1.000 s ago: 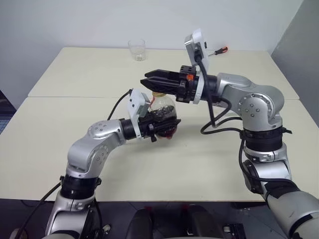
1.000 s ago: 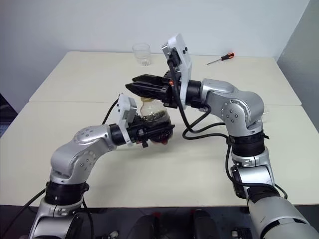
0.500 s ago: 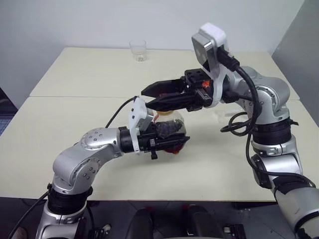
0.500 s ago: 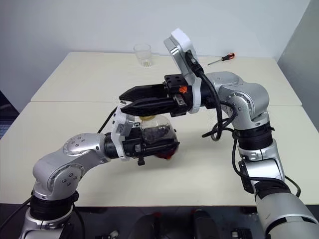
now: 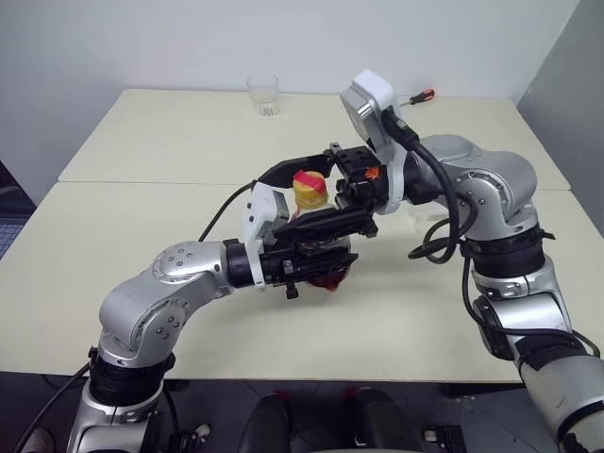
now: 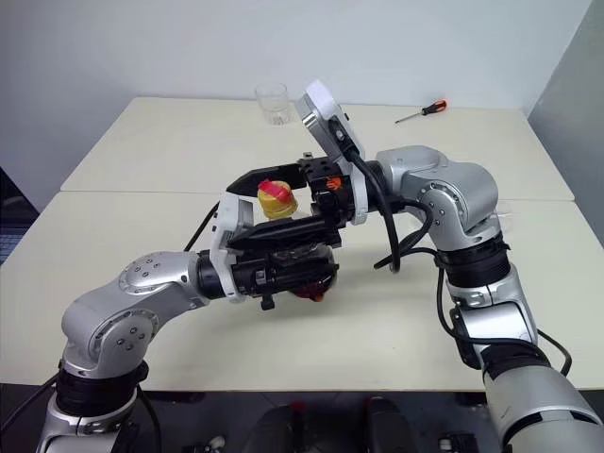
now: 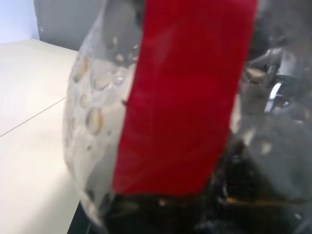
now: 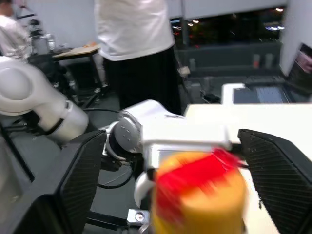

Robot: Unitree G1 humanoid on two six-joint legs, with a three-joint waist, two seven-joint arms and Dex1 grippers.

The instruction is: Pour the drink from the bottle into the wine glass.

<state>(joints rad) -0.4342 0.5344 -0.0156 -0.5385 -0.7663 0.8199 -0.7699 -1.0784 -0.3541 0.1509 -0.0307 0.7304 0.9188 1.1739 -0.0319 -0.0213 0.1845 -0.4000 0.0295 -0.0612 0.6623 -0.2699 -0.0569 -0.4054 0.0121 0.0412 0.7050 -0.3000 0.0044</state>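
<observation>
My left gripper [image 5: 316, 253] is shut on the bottle [image 5: 321, 247], held upright well above the table. Up close in the left wrist view, the bottle's red label [image 7: 185, 97] sits above the dark drink [image 7: 273, 161]. The yellow cap [image 5: 310, 190] with a red mark sits on the neck. My right gripper [image 5: 310, 198] is open, one finger on each side of the cap [image 8: 200, 190], not touching it. The wine glass is mostly hidden behind my right arm; a bit of clear glass [image 6: 506, 219] shows beside it.
A short clear tumbler [image 5: 261, 94] stands at the far edge of the table [image 5: 142, 142]. A screwdriver with an orange handle [image 5: 415, 96] lies at the far right. A person in a white top [image 8: 131, 29] stands off the table's left side.
My right gripper was shut around the cap and has now opened wide, so the yellow cap shows between its fingers. The left gripper keeps the bottle in place.
</observation>
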